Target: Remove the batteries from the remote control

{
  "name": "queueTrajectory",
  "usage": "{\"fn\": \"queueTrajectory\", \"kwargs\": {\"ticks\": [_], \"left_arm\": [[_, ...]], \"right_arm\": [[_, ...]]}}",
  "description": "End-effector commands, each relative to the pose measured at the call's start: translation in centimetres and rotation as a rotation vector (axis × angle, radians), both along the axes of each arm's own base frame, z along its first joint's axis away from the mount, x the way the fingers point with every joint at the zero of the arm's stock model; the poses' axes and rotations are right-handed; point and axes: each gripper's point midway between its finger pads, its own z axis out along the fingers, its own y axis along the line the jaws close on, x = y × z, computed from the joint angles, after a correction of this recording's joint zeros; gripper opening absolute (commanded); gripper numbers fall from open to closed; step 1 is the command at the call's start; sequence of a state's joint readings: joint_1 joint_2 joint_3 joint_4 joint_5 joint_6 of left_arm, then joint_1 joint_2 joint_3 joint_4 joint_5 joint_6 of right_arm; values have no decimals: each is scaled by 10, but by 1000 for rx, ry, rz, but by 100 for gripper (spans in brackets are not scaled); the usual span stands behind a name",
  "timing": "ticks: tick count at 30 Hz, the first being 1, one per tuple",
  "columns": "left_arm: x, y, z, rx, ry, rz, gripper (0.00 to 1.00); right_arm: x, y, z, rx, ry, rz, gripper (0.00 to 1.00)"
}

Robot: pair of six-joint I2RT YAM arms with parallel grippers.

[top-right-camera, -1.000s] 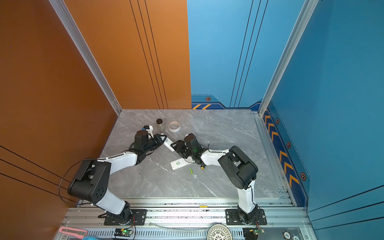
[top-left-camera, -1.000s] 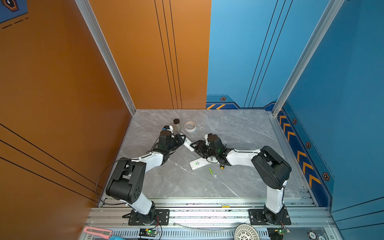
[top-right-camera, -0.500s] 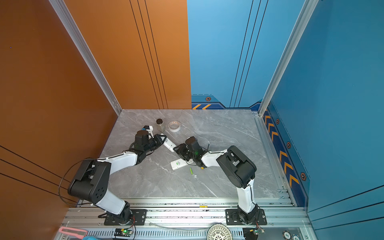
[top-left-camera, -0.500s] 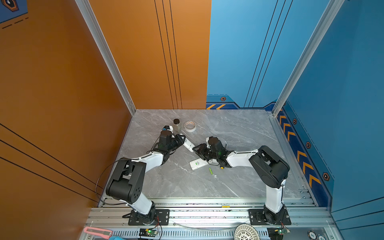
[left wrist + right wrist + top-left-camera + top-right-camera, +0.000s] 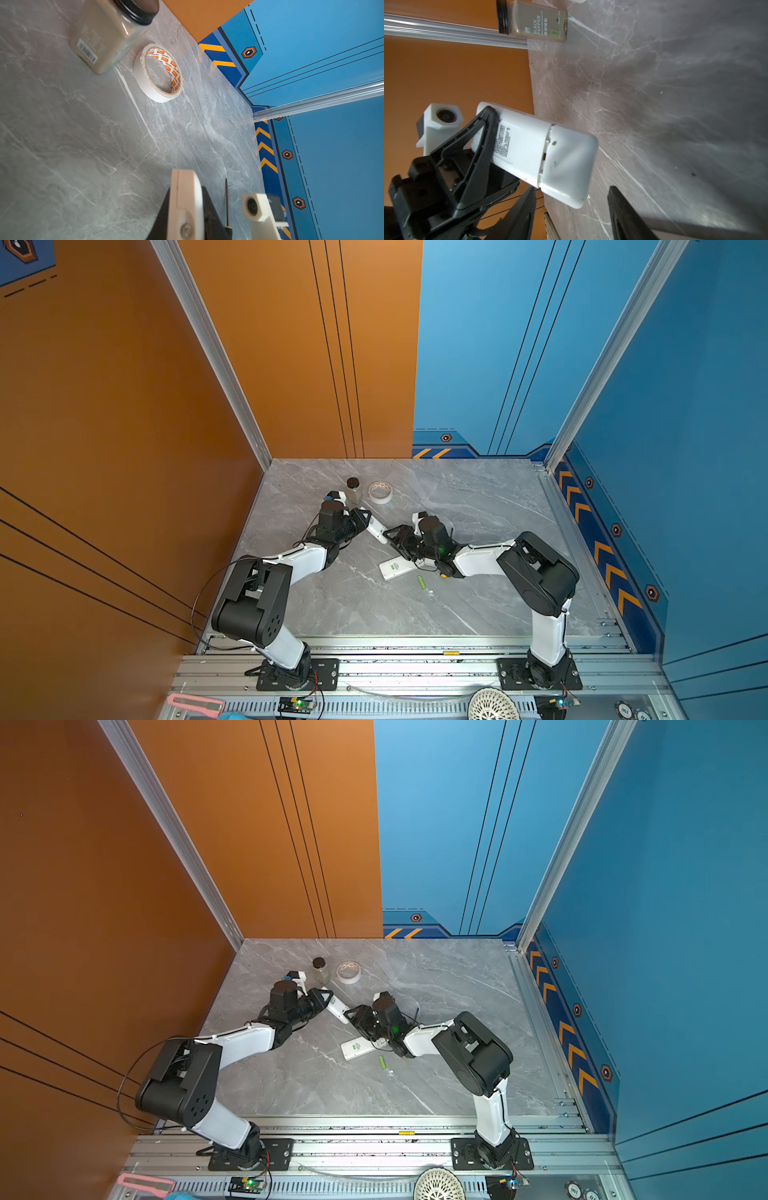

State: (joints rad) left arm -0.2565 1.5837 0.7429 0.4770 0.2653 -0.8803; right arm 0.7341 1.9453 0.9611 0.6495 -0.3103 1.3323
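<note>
Left jaws clamp white remote (image 5: 546, 149) by label end, held up over worktop (image 5: 478, 510) so cover end faces right jaws: spread open, empty, just short of it. Green battery (image 5: 422, 582) lies loose on worktop near second remote (image 5: 395, 568).

The square glass jar with a black screw lid (image 5: 537, 20) reads "BLACK PEPPER", with smaller "SELECTION QUALITY" beside it. Another face carries a barcode sticker (image 5: 87, 51). The white tape roll (image 5: 143, 81) repeats orange "deli" logos inside its core. Fine black print on the white plastic remote control (image 5: 529, 145) is too small to read.
</note>
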Motion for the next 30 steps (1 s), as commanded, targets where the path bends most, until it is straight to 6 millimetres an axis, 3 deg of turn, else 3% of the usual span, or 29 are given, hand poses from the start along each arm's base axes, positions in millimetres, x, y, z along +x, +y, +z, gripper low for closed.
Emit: {"fn": "queueTrajectory", "kwargs": {"ticks": [1, 12, 30], "left_arm": [[4, -6, 27, -24, -63, -13, 0], [4, -6, 25, -29, -56, -11, 0], [0, 0, 12, 83, -21, -12, 0]], "right_arm": [[8, 9, 10, 56, -32, -23, 58], [8, 11, 3, 76, -18, -40, 48], [4, -2, 24, 68, -53, -37, 35]]}}
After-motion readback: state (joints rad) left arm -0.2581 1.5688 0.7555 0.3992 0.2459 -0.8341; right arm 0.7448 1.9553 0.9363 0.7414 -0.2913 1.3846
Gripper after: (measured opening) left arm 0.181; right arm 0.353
